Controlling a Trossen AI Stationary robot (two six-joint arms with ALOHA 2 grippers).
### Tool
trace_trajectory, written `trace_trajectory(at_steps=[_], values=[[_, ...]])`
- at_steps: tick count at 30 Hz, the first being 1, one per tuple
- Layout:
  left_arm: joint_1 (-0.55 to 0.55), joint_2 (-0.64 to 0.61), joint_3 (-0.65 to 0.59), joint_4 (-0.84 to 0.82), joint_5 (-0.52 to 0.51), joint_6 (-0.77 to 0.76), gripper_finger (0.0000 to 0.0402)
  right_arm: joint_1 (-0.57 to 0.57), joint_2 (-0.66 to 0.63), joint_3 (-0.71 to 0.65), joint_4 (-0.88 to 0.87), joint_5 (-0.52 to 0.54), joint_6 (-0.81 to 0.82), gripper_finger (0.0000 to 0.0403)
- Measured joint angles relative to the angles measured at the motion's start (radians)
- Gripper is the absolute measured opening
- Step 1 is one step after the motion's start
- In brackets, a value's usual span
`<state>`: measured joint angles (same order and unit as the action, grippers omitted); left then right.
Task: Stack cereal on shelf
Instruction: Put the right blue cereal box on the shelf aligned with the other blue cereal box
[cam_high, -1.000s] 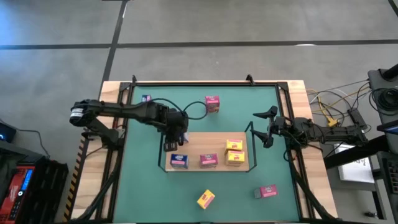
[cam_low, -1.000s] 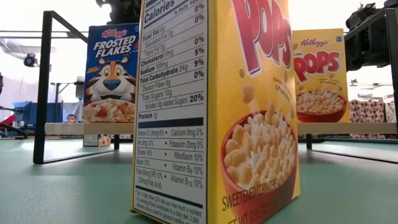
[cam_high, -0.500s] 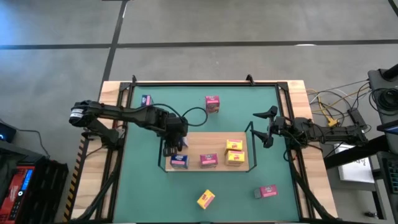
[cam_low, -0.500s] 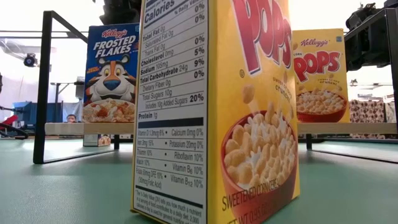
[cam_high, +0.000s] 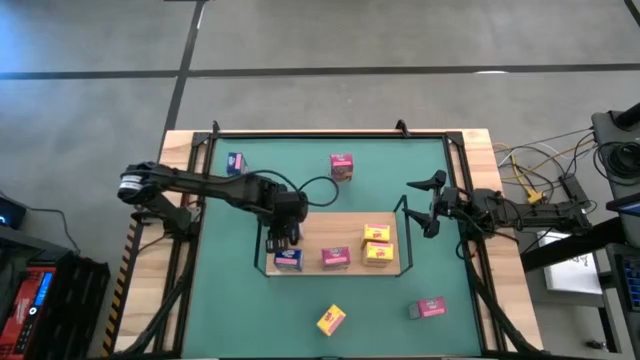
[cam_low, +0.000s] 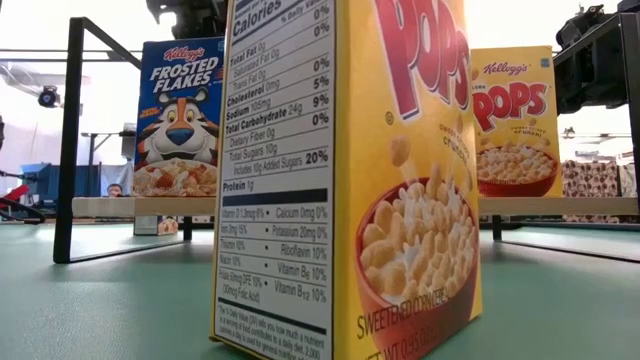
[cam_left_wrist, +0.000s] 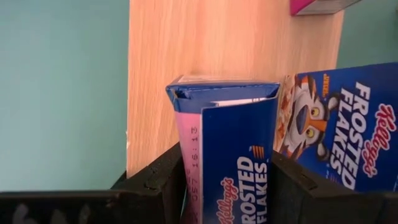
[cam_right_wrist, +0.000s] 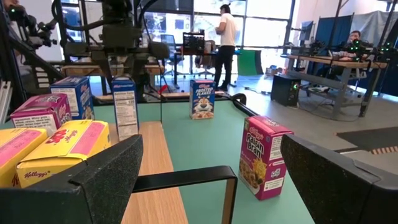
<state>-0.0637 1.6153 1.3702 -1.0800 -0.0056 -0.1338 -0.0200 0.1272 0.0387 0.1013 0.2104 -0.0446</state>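
The left tool (cam_left_wrist: 227, 186) grips a blue cereal box (cam_left_wrist: 233, 155) upright over the shelf (cam_high: 320, 228), right beside the blue box (cam_high: 288, 259) already standing there. I judge a tilted release could topple both boxes. The right tool (cam_high: 425, 207) waits open past the shelf's right rail.

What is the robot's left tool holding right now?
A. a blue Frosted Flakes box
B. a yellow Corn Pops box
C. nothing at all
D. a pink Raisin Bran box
A: in the left wrist view, the left tool has its two dark fingers pressed on either side of a blue Frosted Flakes box, held over the light-wood shelf.
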Motion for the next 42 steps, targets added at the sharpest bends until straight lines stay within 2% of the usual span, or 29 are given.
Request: trace_trajectory(at_steps=[21,32,42], values=[[-0.034,0.018,0.023,-0.011,0.022,0.018,0.0153,0.0,0.0,0.0,0.0,0.0,0.0,0.037],[-0.043,0.018,0.023,-0.001,0.016,0.017,0.0208,0.0,0.0,0.0,0.0,0.0,0.0,0.037],[-0.059,0.017,0.061,-0.033,0.014,0.017,0.028,0.0,0.0,0.0,0.0,0.0,0.0,0.037]])
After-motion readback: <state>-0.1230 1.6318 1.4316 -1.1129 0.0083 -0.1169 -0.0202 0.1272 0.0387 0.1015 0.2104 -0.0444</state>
